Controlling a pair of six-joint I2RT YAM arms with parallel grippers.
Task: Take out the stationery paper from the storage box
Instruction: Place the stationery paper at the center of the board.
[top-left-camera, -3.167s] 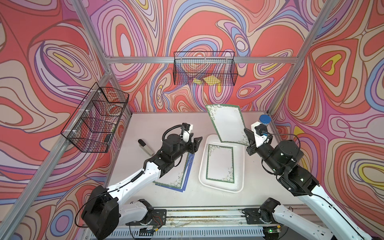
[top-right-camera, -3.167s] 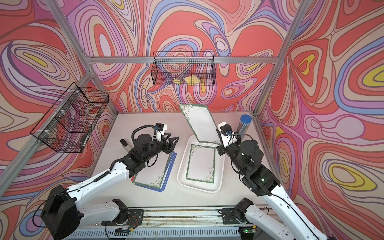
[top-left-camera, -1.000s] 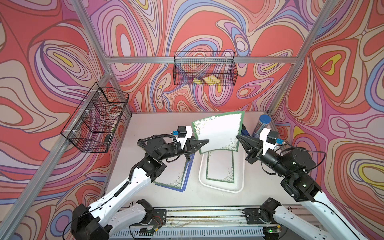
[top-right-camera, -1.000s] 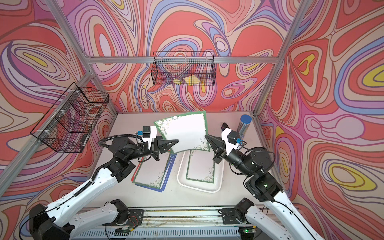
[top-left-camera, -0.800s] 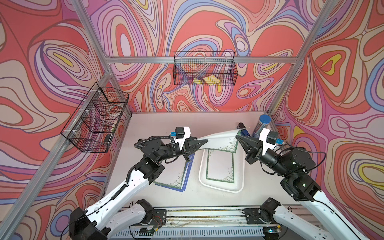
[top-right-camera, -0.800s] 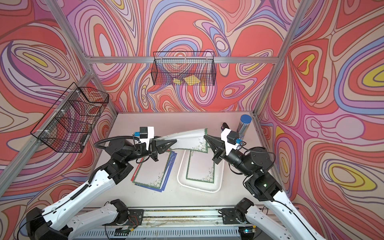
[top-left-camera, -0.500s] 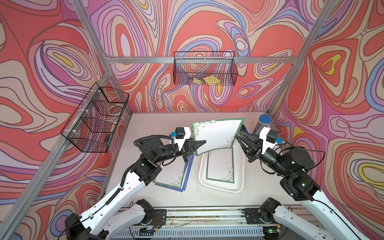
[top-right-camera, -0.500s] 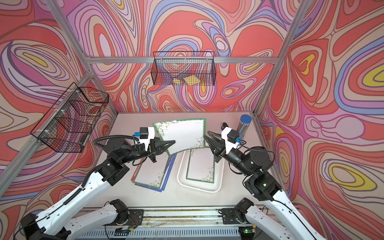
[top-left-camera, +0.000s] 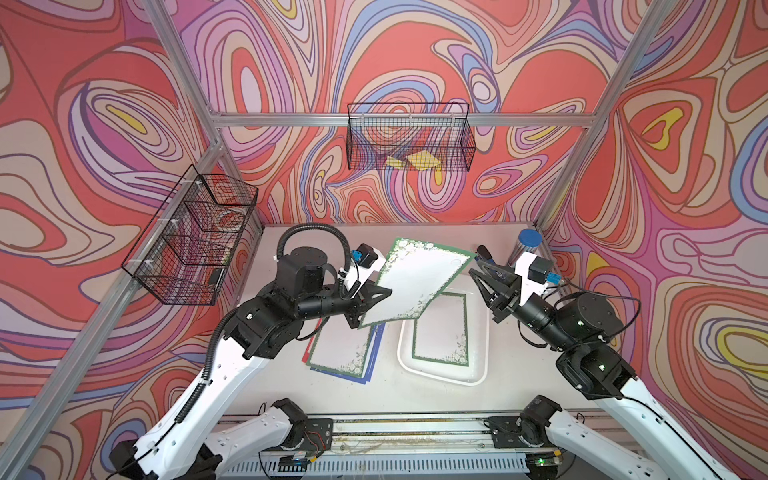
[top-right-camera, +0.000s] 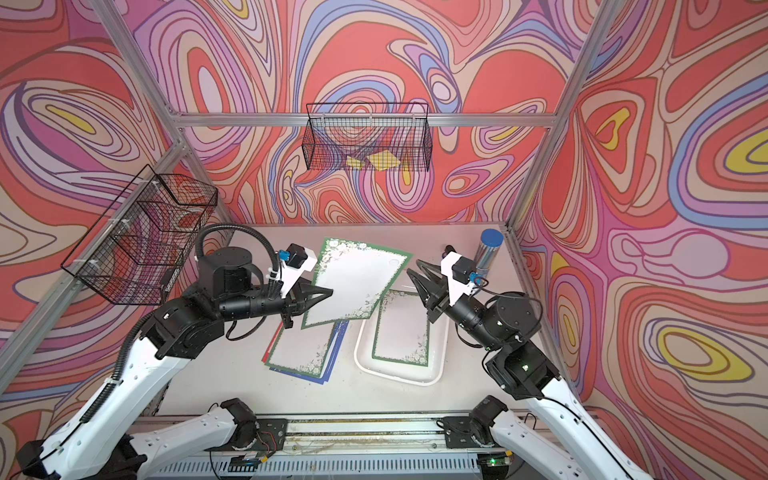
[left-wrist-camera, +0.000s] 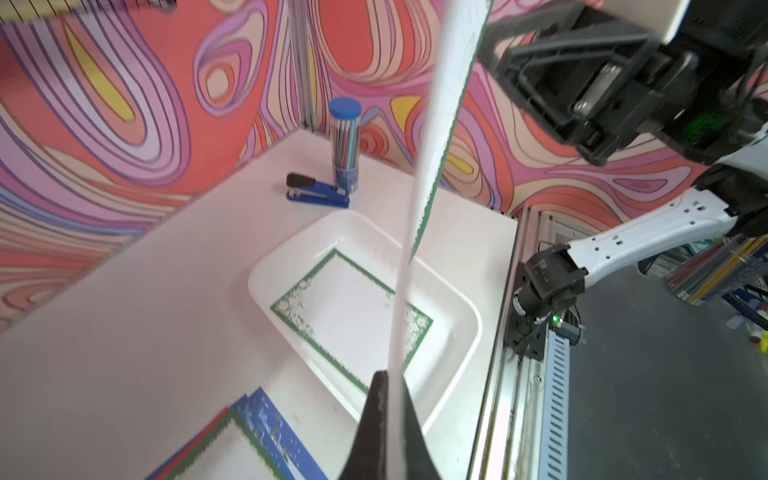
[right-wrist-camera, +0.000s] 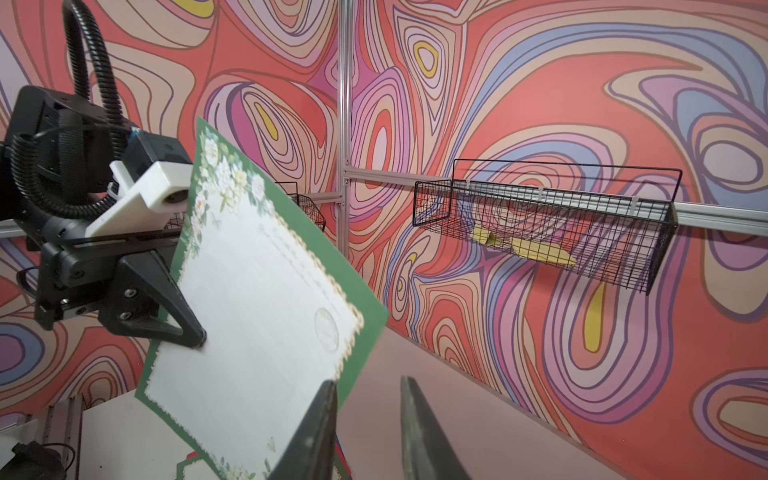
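Note:
A green-bordered sheet of stationery paper (top-left-camera: 415, 286) (top-right-camera: 357, 282) hangs tilted in the air between the arms. My left gripper (top-left-camera: 384, 293) (top-right-camera: 328, 293) (left-wrist-camera: 388, 376) is shut on its left edge. The sheet shows edge-on (left-wrist-camera: 440, 124) in the left wrist view and face-on (right-wrist-camera: 257, 311) in the right wrist view. Just right of the sheet, my right gripper (top-left-camera: 478, 262) (top-right-camera: 415, 268) (right-wrist-camera: 368, 380) is open with nothing between its fingers. The white storage box (top-left-camera: 440, 376) (top-right-camera: 361, 357) (left-wrist-camera: 266, 274) lies below, with one green-bordered sheet (top-left-camera: 442, 332) (top-right-camera: 401, 328) (left-wrist-camera: 349, 307) flat inside.
A stack of bordered sheets (top-left-camera: 345, 353) (top-right-camera: 299, 349) (left-wrist-camera: 232, 453) lies on the table left of the box. A blue stapler (left-wrist-camera: 318, 193) and a blue-capped pencil tube (top-left-camera: 528, 249) (top-right-camera: 488, 249) stand at the back right corner. Wire baskets hang on the back wall (top-left-camera: 409, 143) and left wall (top-left-camera: 191, 241).
My right gripper has opened and let go of the sheet's right edge. The left gripper now holds the sheet alone, partly over the stack and partly over the box.

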